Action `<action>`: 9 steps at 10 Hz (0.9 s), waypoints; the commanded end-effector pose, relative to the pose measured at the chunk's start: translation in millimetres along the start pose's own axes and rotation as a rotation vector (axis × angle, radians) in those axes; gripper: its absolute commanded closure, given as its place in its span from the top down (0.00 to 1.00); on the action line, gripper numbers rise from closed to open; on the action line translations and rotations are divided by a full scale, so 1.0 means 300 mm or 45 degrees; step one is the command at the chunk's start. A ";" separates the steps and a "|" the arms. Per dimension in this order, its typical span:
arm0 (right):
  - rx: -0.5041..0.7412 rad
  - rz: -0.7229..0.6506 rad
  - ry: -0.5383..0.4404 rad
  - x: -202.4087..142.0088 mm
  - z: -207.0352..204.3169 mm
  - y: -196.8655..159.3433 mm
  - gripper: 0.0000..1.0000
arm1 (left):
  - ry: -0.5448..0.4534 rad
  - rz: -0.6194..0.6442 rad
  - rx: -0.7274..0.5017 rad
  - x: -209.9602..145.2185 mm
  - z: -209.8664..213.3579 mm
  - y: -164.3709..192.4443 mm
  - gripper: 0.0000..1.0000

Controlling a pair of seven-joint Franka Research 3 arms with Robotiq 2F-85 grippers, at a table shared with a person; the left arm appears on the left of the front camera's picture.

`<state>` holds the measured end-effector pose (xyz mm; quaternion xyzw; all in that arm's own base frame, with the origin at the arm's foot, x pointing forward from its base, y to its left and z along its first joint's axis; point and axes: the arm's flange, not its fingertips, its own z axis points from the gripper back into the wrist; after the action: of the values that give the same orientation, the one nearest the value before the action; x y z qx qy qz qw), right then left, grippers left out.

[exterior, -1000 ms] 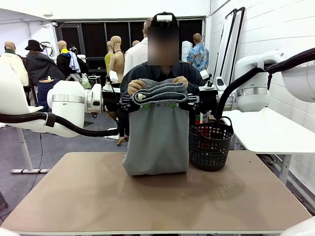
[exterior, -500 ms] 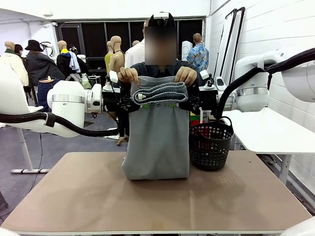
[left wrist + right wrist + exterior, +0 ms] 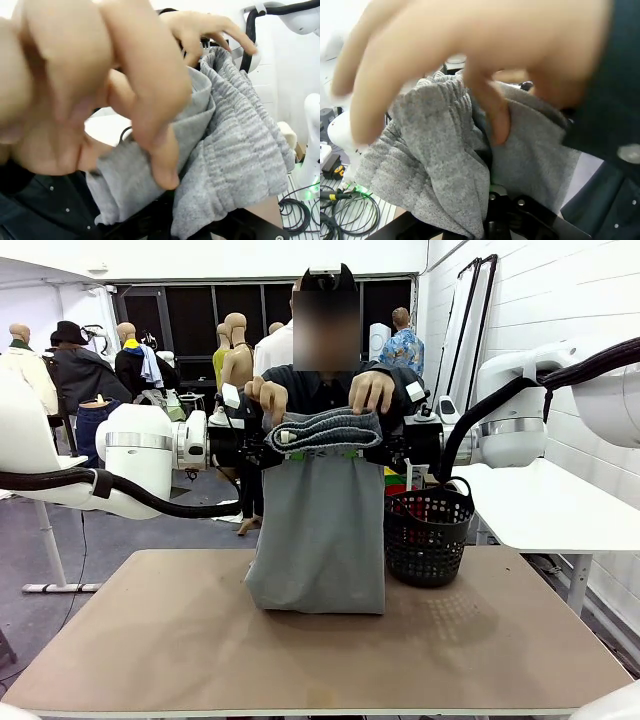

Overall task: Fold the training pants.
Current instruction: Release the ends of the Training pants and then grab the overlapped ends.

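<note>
The light-grey training pants [image 3: 320, 530] hang folded between the two arms, with the gathered waistband draped over the top and the lower end resting on the table [image 3: 180, 640]. My left gripper [image 3: 287, 452] is shut on the pants' left upper edge. At the right upper edge my right gripper [image 3: 362, 452] is shut on them too. The person's hands [image 3: 266, 397] pinch the rear layer just above both grippers. Up close, the left wrist view has a hand [image 3: 100, 80] over the grey fabric [image 3: 240, 150]. Likewise a hand [image 3: 470, 45] hovers over the fabric [image 3: 430, 165] in the right wrist view.
A black mesh basket [image 3: 428, 535] stands on the table right beside the hanging pants. The person stands at the table's far edge behind the pants. A white side table [image 3: 540, 500] is off to the right.
The person's hands stayed near the upper corners of the waistband and lifted slightly. The hanging pants spread a little wider at the bottom. Both grippers stayed put.
</note>
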<state>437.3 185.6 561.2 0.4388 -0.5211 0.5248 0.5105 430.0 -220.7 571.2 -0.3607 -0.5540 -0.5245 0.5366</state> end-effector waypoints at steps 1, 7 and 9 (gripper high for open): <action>0.002 0.012 -0.008 0.006 -0.005 0.005 0.00 | -0.017 0.010 0.012 0.009 0.003 0.000 0.00; 0.002 0.012 -0.008 0.006 -0.005 0.005 0.00 | -0.017 0.010 0.012 0.009 0.003 0.000 0.00; 0.002 0.012 -0.008 0.006 -0.005 0.005 0.00 | -0.017 0.010 0.012 0.009 0.003 0.000 0.00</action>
<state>437.1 185.6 561.6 0.4386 -0.5213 0.5249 0.5102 430.0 -220.7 571.0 -0.3608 -0.5539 -0.5244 0.5367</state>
